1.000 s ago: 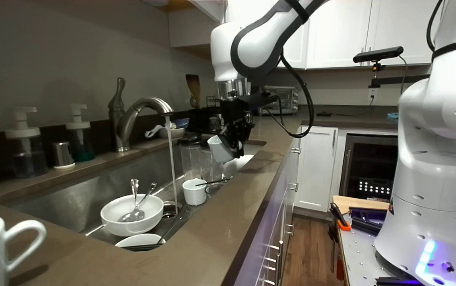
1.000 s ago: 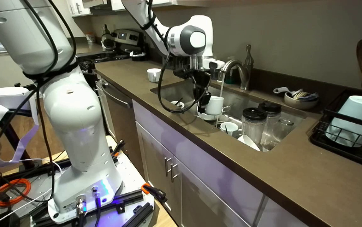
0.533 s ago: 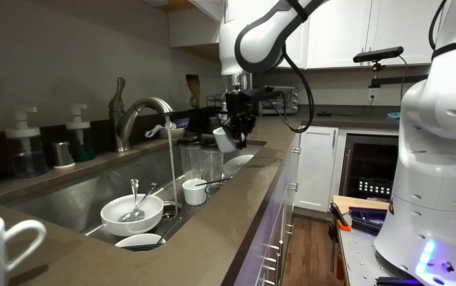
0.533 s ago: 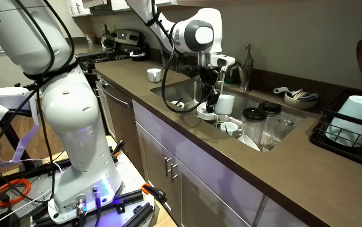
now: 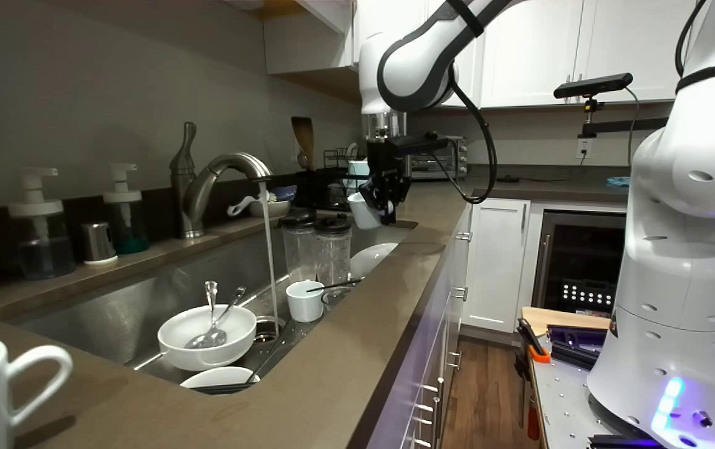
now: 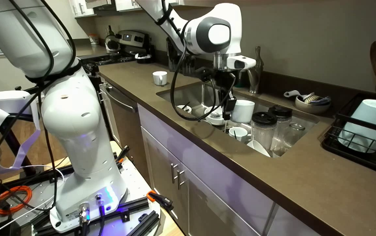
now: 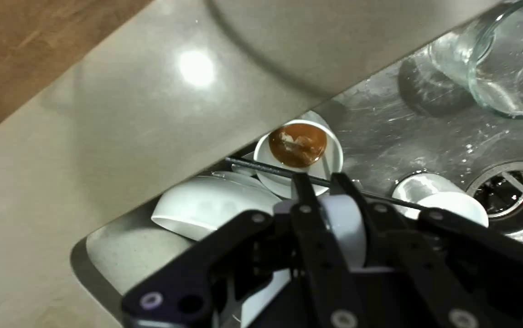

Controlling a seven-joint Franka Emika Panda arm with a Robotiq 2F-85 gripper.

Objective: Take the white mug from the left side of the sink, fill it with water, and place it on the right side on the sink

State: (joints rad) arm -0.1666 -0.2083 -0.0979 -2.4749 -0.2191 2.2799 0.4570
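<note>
– You've a broad table [image 5: 332, 368] here, smooth and grey-brown, and your white arm [image 5: 669, 274] arches above it, wrist pointing down.

– Sunk into that is your sink [image 5: 123, 318], a long basin of dull, scuffed stainless steel. The curved metal faucet [image 5: 197, 194] drops a thin stream of water [image 5: 268, 249] into it.

– Your claw [image 7: 323, 187] hangs over the basin, all black bars and joints, near two clear jars [image 5: 333, 255] with black lids standing in it.

– And where do you have the white mug [image 5: 363, 216]?

– In your grasp: the claw is clenched on it, in the air above the sink. It's plain and glossy, with smooth, nearly straight walls and a rounded bottom edge, and it leans a little in an exterior view.

– You can't see what it holds from here. In the wrist view your fingers [image 7: 314, 246] hide most of it, and a curved white strip shows between them.
</note>
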